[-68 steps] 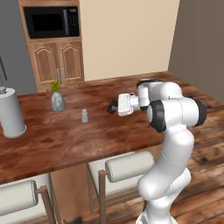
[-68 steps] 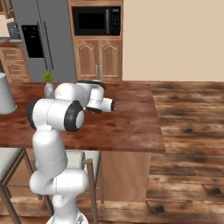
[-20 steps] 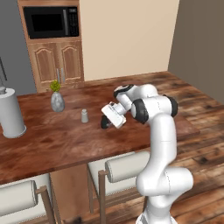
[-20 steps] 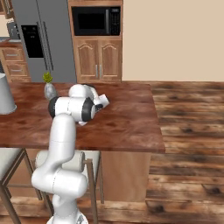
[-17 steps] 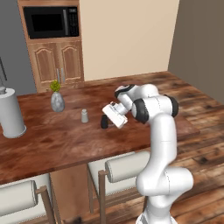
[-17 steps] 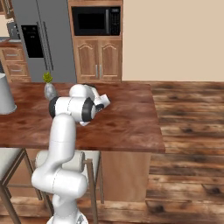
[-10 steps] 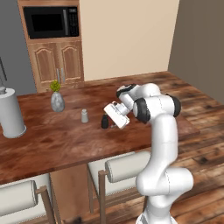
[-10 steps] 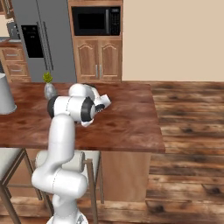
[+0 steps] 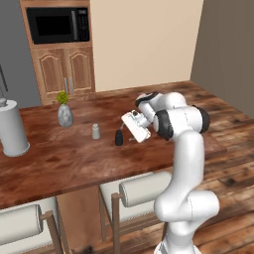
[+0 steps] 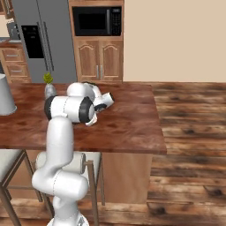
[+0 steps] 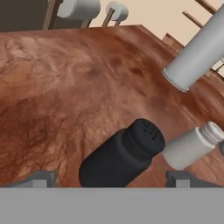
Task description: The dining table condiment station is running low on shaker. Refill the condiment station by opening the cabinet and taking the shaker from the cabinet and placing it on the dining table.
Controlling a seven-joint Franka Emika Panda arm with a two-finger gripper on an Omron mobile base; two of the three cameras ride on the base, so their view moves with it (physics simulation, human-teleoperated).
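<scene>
The end effector [image 9: 130, 130] is seen with its jaws spread wide and nothing held between them; in the hand view the two dark fingertips [image 11: 40, 178] stand apart on either side of the small black cylindrical shaker [image 11: 120, 155], without touching it. The black shaker [image 9: 119, 137] is set upright on the glossy reddish-brown wood-grain counter [image 9: 69, 163], just at 9 o'clock of the end effector in the left base view. The small pale grey shaker with a silver cap [image 9: 95, 131] stands near it, at its 10 o'clock, so the pair is together on the counter.

The grey vase with a green sprig [image 9: 64, 112] is farther along at 10 o'clock, and the tall white paper-towel roll [image 9: 12, 128] is well apart at 9 o'clock, near the counter's far end.

Judged from this layout, the placing step looks done: the shaker is delivered beside its partner and released. Only a clear withdrawal of the arm appears left. The cabinet's door state cannot be told.
</scene>
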